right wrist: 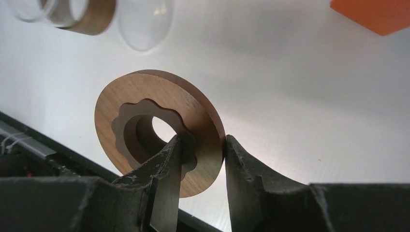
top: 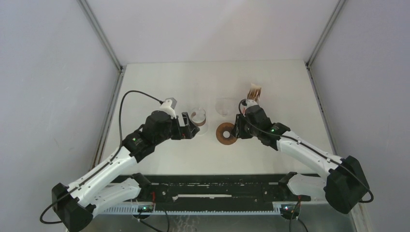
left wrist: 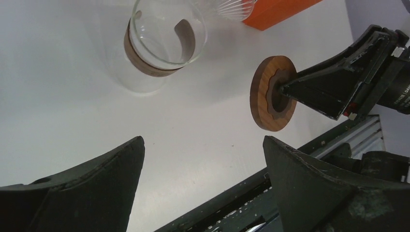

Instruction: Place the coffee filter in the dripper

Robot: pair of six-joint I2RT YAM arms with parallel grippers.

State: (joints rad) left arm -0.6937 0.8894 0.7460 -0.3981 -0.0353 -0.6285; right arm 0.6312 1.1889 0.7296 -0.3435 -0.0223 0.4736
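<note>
1 smooth white table (top: 270, 82). 2 arms: L claw (left wrist: 203, 145) spread wide, empty; R claw (right wrist: 201, 141) pinches dripper (right wrist: 145, 96), 1 finger thru hole, 1 on rim. 2 clear glass cups: banded cup (left wrist: 164, 38), ribbed cup (right wrist: 145, 24). 1 orange box (left wrist: 275, 12). Dripper: 1 flat round wood ring, scalloped recess, tilted on edge near cups.

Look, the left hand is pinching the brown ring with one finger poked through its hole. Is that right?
Not the left hand; that one is open and empty. The right hand is pinching the brown ring with one finger poked through its hole, as the right wrist view shows.
</note>
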